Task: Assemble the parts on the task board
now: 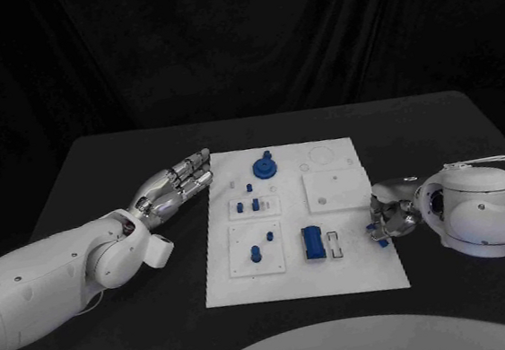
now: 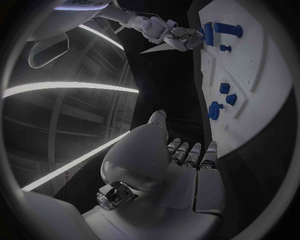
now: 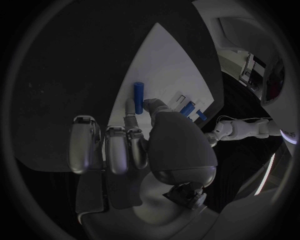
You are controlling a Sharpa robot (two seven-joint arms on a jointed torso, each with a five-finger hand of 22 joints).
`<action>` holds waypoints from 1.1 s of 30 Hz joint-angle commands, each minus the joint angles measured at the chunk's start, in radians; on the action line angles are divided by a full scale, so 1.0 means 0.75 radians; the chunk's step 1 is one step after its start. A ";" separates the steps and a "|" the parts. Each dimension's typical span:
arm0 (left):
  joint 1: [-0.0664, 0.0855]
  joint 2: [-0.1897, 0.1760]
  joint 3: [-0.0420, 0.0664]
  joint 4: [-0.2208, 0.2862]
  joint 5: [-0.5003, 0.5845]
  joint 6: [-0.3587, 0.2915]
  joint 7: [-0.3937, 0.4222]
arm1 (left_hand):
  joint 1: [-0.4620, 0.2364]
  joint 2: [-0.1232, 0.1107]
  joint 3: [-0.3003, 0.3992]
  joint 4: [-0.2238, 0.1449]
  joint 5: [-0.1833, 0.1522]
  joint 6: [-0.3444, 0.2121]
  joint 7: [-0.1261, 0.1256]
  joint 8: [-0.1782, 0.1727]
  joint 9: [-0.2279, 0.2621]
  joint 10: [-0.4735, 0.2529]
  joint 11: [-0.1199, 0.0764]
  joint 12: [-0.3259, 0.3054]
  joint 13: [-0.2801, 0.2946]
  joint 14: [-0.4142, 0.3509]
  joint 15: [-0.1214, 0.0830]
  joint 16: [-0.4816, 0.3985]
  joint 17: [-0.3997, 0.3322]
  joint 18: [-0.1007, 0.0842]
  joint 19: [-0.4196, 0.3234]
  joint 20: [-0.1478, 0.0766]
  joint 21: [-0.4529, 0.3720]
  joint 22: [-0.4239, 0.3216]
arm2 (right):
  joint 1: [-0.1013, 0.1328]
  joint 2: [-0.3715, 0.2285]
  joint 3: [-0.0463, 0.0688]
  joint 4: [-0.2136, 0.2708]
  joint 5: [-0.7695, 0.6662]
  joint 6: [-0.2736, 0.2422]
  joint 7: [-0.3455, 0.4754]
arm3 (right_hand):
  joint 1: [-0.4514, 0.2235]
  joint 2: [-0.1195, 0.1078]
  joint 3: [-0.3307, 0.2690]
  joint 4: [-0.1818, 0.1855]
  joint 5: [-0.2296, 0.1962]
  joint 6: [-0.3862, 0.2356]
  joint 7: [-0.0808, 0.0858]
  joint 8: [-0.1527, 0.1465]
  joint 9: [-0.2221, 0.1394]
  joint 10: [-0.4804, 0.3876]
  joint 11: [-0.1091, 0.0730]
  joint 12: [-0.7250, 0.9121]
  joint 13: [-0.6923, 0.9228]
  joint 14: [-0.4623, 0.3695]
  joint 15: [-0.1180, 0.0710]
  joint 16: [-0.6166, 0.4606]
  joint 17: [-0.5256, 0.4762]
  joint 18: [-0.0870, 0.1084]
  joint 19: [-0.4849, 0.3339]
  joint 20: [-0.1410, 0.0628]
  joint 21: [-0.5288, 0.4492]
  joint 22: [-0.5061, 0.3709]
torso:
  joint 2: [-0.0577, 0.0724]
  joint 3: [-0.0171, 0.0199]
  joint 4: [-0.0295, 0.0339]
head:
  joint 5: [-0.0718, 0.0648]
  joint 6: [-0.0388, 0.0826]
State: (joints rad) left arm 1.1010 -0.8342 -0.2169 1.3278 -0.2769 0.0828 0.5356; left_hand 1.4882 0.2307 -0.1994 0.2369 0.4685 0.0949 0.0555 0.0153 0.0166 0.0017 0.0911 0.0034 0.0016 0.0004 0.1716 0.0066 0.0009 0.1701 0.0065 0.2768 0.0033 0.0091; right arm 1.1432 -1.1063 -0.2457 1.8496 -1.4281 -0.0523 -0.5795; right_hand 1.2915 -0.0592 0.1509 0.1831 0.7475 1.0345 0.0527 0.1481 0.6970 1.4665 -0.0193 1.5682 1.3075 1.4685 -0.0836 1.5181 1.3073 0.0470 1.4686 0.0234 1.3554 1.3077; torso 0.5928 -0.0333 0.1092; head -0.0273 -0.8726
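Centrally on the black worktop (image 1: 94,165): white task board (image 1: 360,266), with blue parts spread over its recessed panels. Near the far edge, a round-based blue knob part (image 1: 263,169); below it, 2 small blue pegs (image 1: 248,205) in a shallow tray; lower again, another blue peg (image 1: 256,252) in a second tray; beside that, a rounded blue block lying flat just next to a small white block (image 1: 335,244). Left robot hand (image 1: 174,188) resting at the board's left edge, fingers stretched out flat and slightly apart, nothing held, fingertips close to the board's far-left corner. Right robot hand (image 1: 392,216) at the board's right edge, fingers curled inward, with a small blue piece (image 1: 380,236) showing at the fingertips; cannot tell whether pinched or merely touched. From the right wrist, same hand (image 3: 134,145) bent toward the board, blue cylinder (image 3: 139,91) beyond its fingertips.
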 commanded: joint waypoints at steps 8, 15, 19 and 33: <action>-0.002 0.004 0.001 0.002 0.008 0.015 0.009 | 0.010 0.004 0.001 -0.009 0.010 -0.002 0.011 0.007 0.002 -0.002 0.008 -0.005 -0.002 -0.001 0.011 -0.009 -0.001 0.009 0.002 0.011 0.005 0.001 | -0.007 0.012 -0.003 0.010 0.289 -0.138 0.051 | -0.039 -0.007 0.177 -0.135 0.000 0.004 0.013 0.007 0.001 0.139 0.008 0.003 0.351 0.107 0.008 0.003 0.203 0.005 0.021 0.012 0.000 0.262 | 0.000 0.0005 0.0005 | 0.003 0.000; -0.002 0.009 0.001 -0.001 0.008 0.015 0.007 | 0.012 0.005 0.004 -0.012 0.011 -0.002 0.014 0.007 0.002 -0.002 0.007 -0.005 -0.002 -0.001 0.012 -0.009 -0.001 0.009 0.002 0.011 0.005 0.001 | 0.009 0.029 -0.002 -0.001 0.575 -0.170 0.052 | -0.070 -0.008 0.191 -0.130 -0.006 0.008 0.011 0.011 0.001 0.139 0.007 0.003 0.351 0.107 0.008 0.004 0.205 0.005 0.021 0.012 0.000 0.262 | 0.000 0.0000 0.0016 | 0.004 0.000; -0.002 0.011 0.001 -0.002 0.008 0.016 0.005 | 0.012 0.005 0.004 -0.012 0.011 -0.002 0.014 0.007 0.002 -0.002 0.007 -0.005 -0.002 -0.001 0.012 -0.009 -0.001 0.009 0.002 0.011 0.005 0.001 | 0.016 0.043 -0.002 -0.013 0.702 -0.187 0.051 | -0.082 -0.008 0.196 -0.130 -0.012 0.011 0.009 0.014 0.003 0.139 0.005 0.003 0.351 0.108 0.007 0.005 0.209 0.005 0.021 0.012 0.001 0.262 | -0.001 -0.0010 0.0032 | 0.006 0.000; -0.002 0.018 0.001 -0.007 0.008 0.020 0.003 | 0.012 0.005 0.004 -0.012 0.011 -0.002 0.014 0.007 0.002 -0.002 0.007 -0.005 -0.002 -0.001 0.012 -0.009 -0.001 0.009 0.002 0.011 0.005 0.001 | 0.020 0.082 -0.002 -0.047 0.840 -0.223 0.067 | -0.103 -0.003 0.210 -0.133 -0.039 0.006 0.008 0.017 0.005 0.139 0.004 0.003 0.351 0.107 0.005 0.003 0.203 0.012 0.007 0.010 -0.031 0.252 | 0.002 -0.0005 0.0032 | 0.004 0.000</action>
State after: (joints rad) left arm 1.1006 -0.8232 -0.2169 1.3222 -0.2769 0.0859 0.5283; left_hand 1.4882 0.2307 -0.1952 0.2329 0.4723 0.0912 0.0592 0.0153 0.0166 0.0016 0.0910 0.0034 0.0013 0.0004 0.1716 0.0066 0.0015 0.1702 0.0065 0.2768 0.0033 0.0089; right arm 1.1569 -1.0462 -0.2476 1.8154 -0.8419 -0.1906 -0.5406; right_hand 1.2176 -0.0656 0.2542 0.1321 0.7223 1.0362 0.0571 0.1550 0.6987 1.4664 -0.0192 1.5682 1.3073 1.4684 -0.0833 1.5185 1.3074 0.0470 1.4649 0.0270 1.3357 1.3073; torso 0.5928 -0.0337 0.1133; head -0.0254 -0.8726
